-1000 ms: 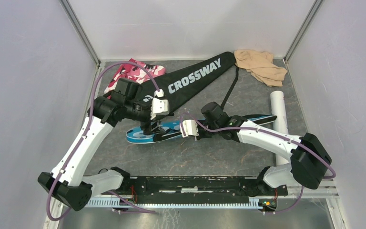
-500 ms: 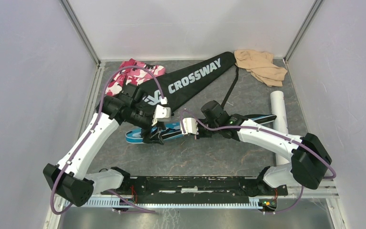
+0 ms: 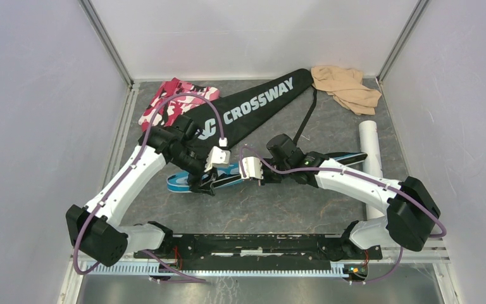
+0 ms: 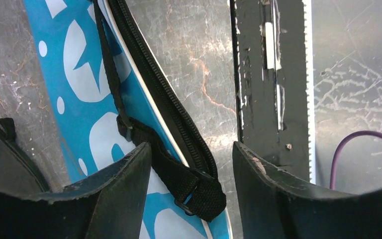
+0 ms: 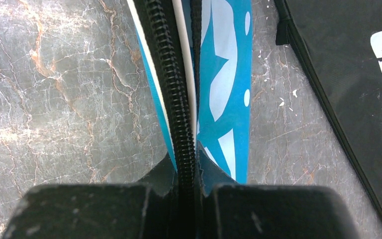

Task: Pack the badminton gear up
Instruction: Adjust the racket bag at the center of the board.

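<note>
Two pincers are sitting over the blue racket cover (image 3: 182, 181), which is lying flat on the surface (image 3: 278, 206) at the centre of the top view, just below the black "CROSSWAY" cover (image 3: 253, 104). The right pincer (image 5: 186, 186) is clenching the blue cover's black zipper edge (image 5: 171, 89). The left pincer (image 4: 191, 167) is hanging released, its fingers (image 4: 124, 199) straddling the black strap (image 4: 181, 180) and zipper. The long white tube (image 3: 371, 142) is lying at the right side.
</note>
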Available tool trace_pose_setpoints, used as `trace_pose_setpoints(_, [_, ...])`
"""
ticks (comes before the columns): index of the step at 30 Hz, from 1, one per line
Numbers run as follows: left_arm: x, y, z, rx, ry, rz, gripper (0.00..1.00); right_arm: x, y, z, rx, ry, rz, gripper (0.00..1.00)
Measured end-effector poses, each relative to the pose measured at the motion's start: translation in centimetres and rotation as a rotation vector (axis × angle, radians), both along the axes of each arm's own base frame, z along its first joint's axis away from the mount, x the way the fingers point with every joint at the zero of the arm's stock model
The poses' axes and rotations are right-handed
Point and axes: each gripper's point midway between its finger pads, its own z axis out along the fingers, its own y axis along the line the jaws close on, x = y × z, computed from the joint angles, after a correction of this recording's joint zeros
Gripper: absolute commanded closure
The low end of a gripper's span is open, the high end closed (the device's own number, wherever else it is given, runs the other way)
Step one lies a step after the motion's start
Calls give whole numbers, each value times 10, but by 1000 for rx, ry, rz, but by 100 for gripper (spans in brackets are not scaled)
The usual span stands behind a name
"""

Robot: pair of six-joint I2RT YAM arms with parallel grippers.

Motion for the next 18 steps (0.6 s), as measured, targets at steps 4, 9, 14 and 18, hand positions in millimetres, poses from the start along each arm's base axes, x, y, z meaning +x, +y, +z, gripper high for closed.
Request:
trace_pose_setpoints(4, [0,9,-11,47,-26,-18,38,-1,-1,-2,-6,2,0,100])
trace_pose_setpoints(9, [-2,21,-23,113,-38,-26,44,-3,-1,-4,-8,4,3,100])
trace_pose_setpoints(14, [0,27,-22,140,-77,-27,49,-3,-1,-3,-6,3,5,100])
trace_pose_setpoints(18, [2,28,-22,143,-88,-25,38,-3,0,-3,-5,3,5,100])
